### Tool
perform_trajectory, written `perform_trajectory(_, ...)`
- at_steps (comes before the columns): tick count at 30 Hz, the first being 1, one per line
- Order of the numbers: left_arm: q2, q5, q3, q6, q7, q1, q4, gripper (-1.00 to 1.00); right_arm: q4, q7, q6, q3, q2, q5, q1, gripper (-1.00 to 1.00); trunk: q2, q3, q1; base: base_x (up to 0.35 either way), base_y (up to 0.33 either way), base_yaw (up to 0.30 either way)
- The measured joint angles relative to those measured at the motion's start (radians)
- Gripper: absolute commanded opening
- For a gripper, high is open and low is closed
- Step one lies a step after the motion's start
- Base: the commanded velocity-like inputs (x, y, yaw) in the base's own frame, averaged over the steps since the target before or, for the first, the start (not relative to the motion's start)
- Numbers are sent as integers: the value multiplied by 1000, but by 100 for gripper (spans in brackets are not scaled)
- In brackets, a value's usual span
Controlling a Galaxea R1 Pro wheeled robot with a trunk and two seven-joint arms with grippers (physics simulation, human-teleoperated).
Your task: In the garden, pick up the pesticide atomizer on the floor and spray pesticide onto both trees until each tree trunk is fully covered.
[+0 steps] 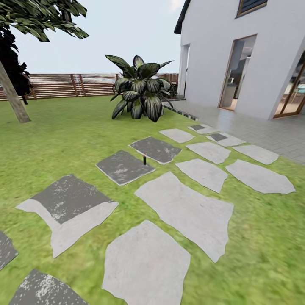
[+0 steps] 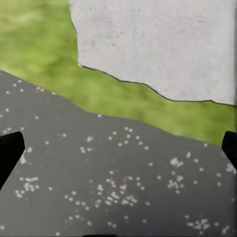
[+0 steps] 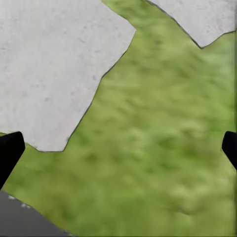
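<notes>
The pesticide atomizer [image 1: 144,160] stands upright as a small dark shape on the edge of a dark stepping stone, by its right corner, in the middle of the head view. One tree shows at the far left, with a bare grey-brown trunk [image 1: 13,101] and dark foliage above. In the left wrist view my left gripper [image 2: 118,148] is open over a dark speckled stone, and its black fingertips [image 2: 10,150] sit at the frame's edges. My right gripper [image 3: 118,148] is open too, above grass floor [image 3: 163,148], with nothing between its fingers.
Grey stepping stones [image 1: 186,212] spread over the lawn. A broad-leaved plant [image 1: 142,89] grows beyond the atomizer. A brown slatted fence [image 1: 63,84] closes the back. The white house [image 1: 237,55] and its paved terrace [image 1: 262,127] lie at the right.
</notes>
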Motion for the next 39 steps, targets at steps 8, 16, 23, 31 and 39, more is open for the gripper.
perform_trajectory(8, 0, 0, 0, 0, 0, 0, 0, 100, 0, 0, 0, 0, 0, 0, 0, 100, 0, 0, 0, 291, -144, 0)
perform_trajectory(16, 0, 0, 0, 0, 0, 0, 0, 100, 0, 0, 0, 0, 0, 0, 0, 100, 0, 0, 0, 280, -161, 0)
perform_trajectory(23, 0, 0, 0, 0, 0, 0, 0, 100, 1, 0, 0, 0, 0, 0, 0, 100, 0, 0, 0, 279, -165, 0)
perform_trajectory(31, 0, 0, 0, 1, 0, 0, 0, 100, 1, 0, 0, 0, 0, 0, 0, 100, 0, 0, 0, 279, -165, 0)
perform_trajectory(39, 0, 0, 0, 2, 0, 0, 0, 100, 1, 0, 0, 0, 0, 0, 0, 100, 0, 0, 0, 279, -165, 0)
